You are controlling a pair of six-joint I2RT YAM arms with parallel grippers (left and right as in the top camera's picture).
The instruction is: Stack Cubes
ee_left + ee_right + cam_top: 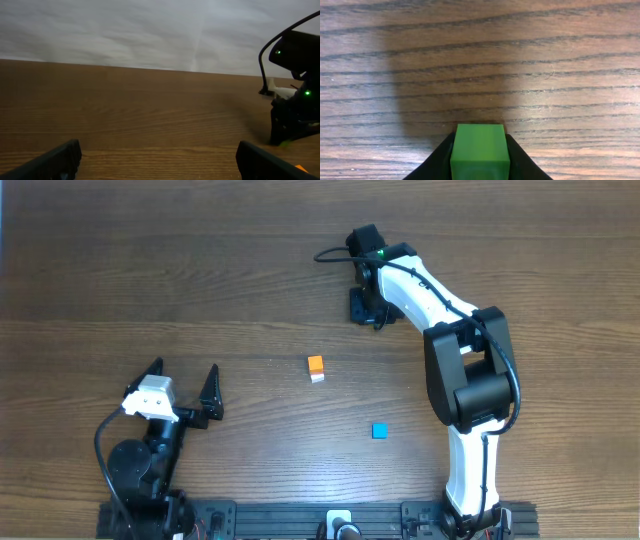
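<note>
- R pincer gripped a small green plastic cube over the far wooden worktop.
- L pincer wide, empty.
- Next, prob.: carry it to the orange cube, centre on top, release.

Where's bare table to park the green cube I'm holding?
Bare wood: the whole far left, beyond the left gripper, and the stretch between that gripper and the orange cube. Crowded: the pocket between orange cube, blue cube and the right arm.

Left arm folded low by its base, left gripper spread wide, right arm extended far forward (elbow bent), right gripper clamped on a green cube
</note>
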